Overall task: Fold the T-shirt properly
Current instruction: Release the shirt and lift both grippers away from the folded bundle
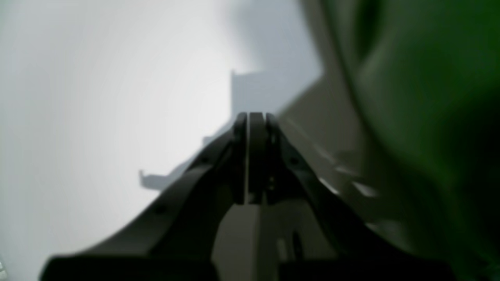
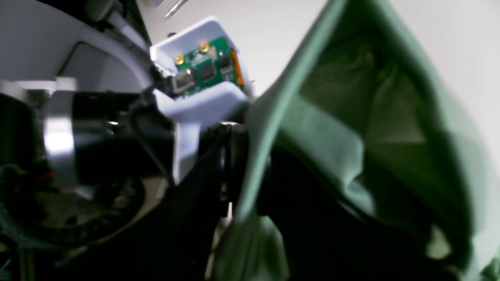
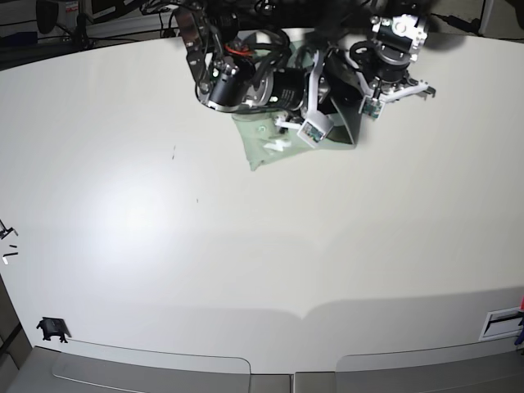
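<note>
The T-shirt (image 2: 324,148) beside the right gripper (image 2: 234,164) is soft matt cloth. The table (image 3: 246,246) is smooth and matt white. The left gripper (image 1: 256,128) looks like matt black plastic.

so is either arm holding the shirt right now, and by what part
The right gripper is shut on a bunched fold of the T-shirt; which part cannot be told. The left gripper is shut on nothing.

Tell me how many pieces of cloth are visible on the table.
1. The T-shirt lies bunched at the far edge of the table, under both arms. More cloth may be hidden beneath the arms.
</note>
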Robot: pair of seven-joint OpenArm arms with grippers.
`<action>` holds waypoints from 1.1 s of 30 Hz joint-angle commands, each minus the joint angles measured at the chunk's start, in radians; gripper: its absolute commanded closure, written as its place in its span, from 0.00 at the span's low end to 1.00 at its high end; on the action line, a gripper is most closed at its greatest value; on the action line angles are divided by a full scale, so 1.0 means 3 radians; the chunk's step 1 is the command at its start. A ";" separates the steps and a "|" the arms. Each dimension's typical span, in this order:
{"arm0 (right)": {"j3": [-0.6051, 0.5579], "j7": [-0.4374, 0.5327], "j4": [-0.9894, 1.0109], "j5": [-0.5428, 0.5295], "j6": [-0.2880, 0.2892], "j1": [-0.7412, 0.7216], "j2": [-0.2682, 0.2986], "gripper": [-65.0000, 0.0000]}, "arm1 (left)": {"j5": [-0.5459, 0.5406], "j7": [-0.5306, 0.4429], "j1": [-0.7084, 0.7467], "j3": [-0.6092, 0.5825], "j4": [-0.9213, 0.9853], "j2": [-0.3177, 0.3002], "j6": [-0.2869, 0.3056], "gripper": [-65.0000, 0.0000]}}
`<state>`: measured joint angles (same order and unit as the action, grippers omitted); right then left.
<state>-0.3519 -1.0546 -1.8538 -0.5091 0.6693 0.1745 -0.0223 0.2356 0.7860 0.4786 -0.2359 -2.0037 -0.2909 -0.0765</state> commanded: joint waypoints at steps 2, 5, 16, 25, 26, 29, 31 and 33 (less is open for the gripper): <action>0.0003 0.0142 -0.0060 0.0092 -0.0128 -0.0037 -0.0028 1.00 | 0.0111 0.0018 0.0003 0.0005 -0.0079 -0.0003 -0.0023 1.00; 0.0003 0.0172 -0.0060 0.0126 -0.0192 -0.0037 -0.0031 1.00 | 0.0244 0.0062 0.0003 0.0006 -0.0122 -0.0004 -0.0027 1.00; 0.0003 0.0169 -0.0060 -0.0309 -0.0186 -0.0038 -0.0146 0.65 | 0.0725 0.0267 0.0033 0.0005 -0.0745 -0.0053 -0.0248 1.00; 0.0046 -0.0164 -0.0154 -0.0502 -0.0048 -0.0229 -0.0165 0.49 | 0.0907 0.0248 0.0219 0.0005 -0.0904 -0.0094 -0.0395 1.00; 0.0084 -0.0220 -0.0197 -0.0474 -0.0048 -0.0253 -0.0165 0.49 | 0.0894 0.0262 0.0228 0.0005 -0.0910 -0.0094 -0.0395 1.00; 0.0287 -0.0224 -0.0324 -0.0340 -0.0048 -0.0303 -0.0163 0.49 | 0.0773 0.0263 0.0289 0.0005 -0.0974 -0.0093 -0.0394 1.00; 0.0497 -0.0211 -0.0364 -0.0309 -0.0048 -0.0346 -0.0144 0.49 | 0.0570 0.0239 0.0336 0.0005 -0.1067 -0.0092 -0.0392 1.00; 0.0755 -0.0206 -0.0365 -0.0312 -0.0050 -0.0402 -0.0093 0.49 | 0.0249 0.0127 0.0390 0.0005 -0.1175 -0.0092 -0.0271 1.00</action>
<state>-0.1219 -1.1450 -1.9427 -0.5789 0.6510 0.0692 -0.0475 0.2955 0.8410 0.5926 -0.2352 -2.3363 -0.3157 -0.1467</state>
